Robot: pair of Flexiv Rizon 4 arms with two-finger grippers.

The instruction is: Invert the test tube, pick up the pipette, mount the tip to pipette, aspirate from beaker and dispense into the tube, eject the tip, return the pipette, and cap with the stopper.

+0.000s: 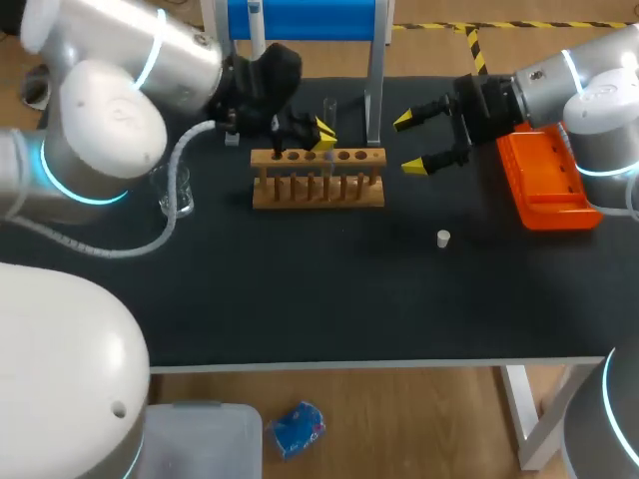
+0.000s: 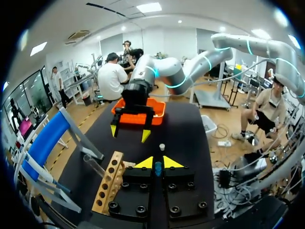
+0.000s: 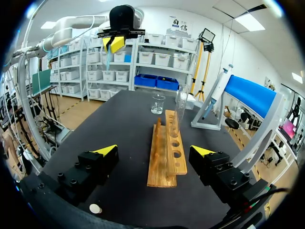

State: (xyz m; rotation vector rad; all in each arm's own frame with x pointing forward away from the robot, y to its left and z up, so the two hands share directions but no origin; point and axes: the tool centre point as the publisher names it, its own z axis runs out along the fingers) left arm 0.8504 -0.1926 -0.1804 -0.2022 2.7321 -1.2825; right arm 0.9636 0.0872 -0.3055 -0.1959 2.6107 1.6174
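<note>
Counter (image 1: 300, 299): black, carries everything below.
Pipette stand (image 1: 300, 20): blue, at the far edge behind the rack; its uprights crowd any approach from behind.
Tip box (image 1: 544, 185): orange, beside the right arm.
Rack (image 1: 318, 190): wooden, a row of holes; one clear tube (image 1: 329, 108) stands in it.
Left tool (image 1: 324, 135): above the rack, tips nearly together, pinching a bluish pipette tip.
Right tool (image 1: 411, 143): wide open, empty, just beside the rack's end.
Beaker (image 1: 175, 190): clear glass, near the left arm.
Test tube (image 2: 157, 167): slim, clear, standing in the rack. Likely light, smooth and brittle, so best gripped gently mid-length.
Stopper (image 1: 443, 238): small, pale, alone in front of the rack.
</note>
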